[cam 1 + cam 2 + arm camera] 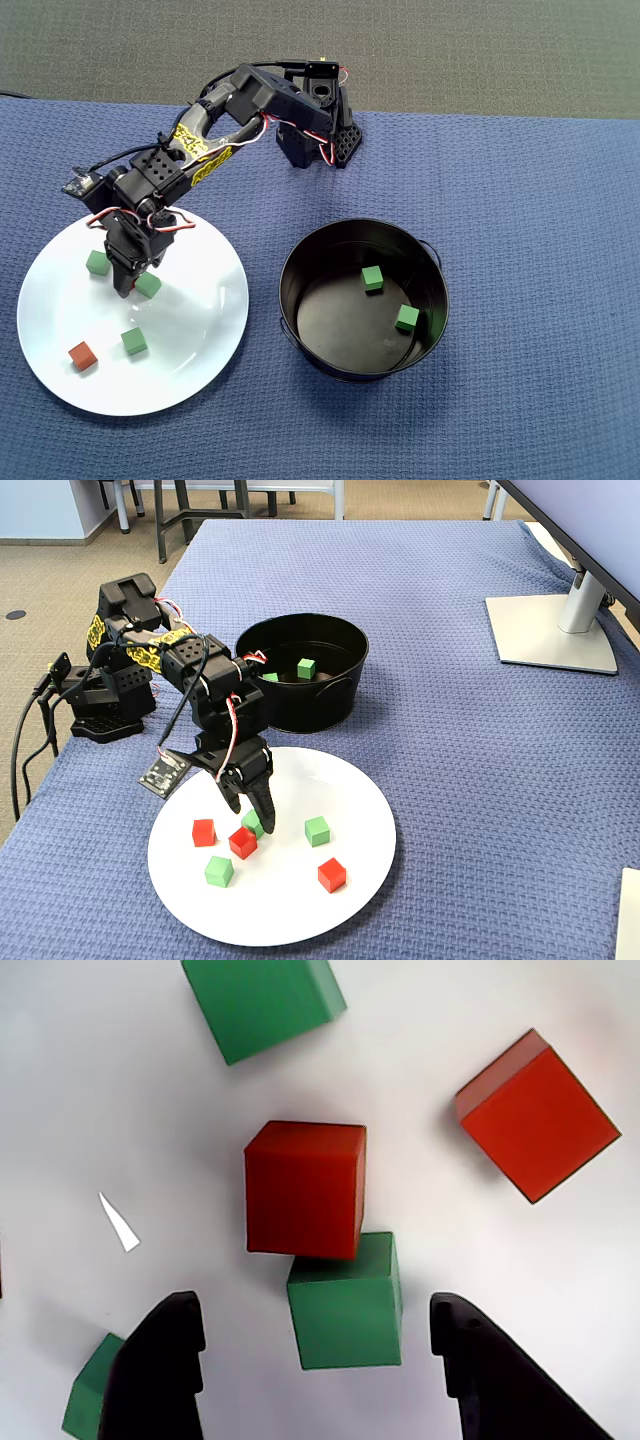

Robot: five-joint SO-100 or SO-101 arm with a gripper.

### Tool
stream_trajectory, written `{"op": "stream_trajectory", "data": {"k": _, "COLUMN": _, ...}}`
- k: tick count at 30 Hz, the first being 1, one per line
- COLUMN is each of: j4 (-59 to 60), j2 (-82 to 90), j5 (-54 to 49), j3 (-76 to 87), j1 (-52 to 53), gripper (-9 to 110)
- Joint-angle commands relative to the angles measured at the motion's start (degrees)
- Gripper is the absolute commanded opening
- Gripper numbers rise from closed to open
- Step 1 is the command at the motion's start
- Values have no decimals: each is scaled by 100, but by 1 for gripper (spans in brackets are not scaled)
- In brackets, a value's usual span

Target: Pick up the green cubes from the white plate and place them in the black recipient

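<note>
My gripper is open low over the white plate, its two black fingers on either side of one green cube; neither touches it. A red cube sits against that cube's far side. In the fixed view the gripper straddles the same green cube. Two more green cubes lie loose on the plate. The black recipient holds two green cubes. The overhead view shows the gripper on the plate's upper left part.
Three red cubes lie on the plate: beside the gripper, to its left and near the front. The arm's base stands behind the bucket. A monitor stand is at the far right of the blue cloth.
</note>
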Motion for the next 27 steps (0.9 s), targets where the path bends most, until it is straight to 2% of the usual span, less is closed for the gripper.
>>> {"op": "stream_trajectory", "data": {"k": 1, "j4": 44, "j2": -53, "j5": -79, "j3": -519, "j1": -79, "gripper": 21}}
{"op": "stream_trajectory", "data": {"k": 11, "j4": 105, "j2": -431, "j5": -255, "j3": -905, "j1": -97, "gripper": 18}}
{"op": "stream_trajectory", "data": {"k": 21, "j4": 105, "j2": -466, "j5": -308, "j3": -905, "j1": -114, "gripper": 4}}
{"op": "stream_trajectory", "data": {"k": 27, "j4": 105, "j2": -483, "j5": -369, "j3": -905, "j1": -176, "gripper": 2}}
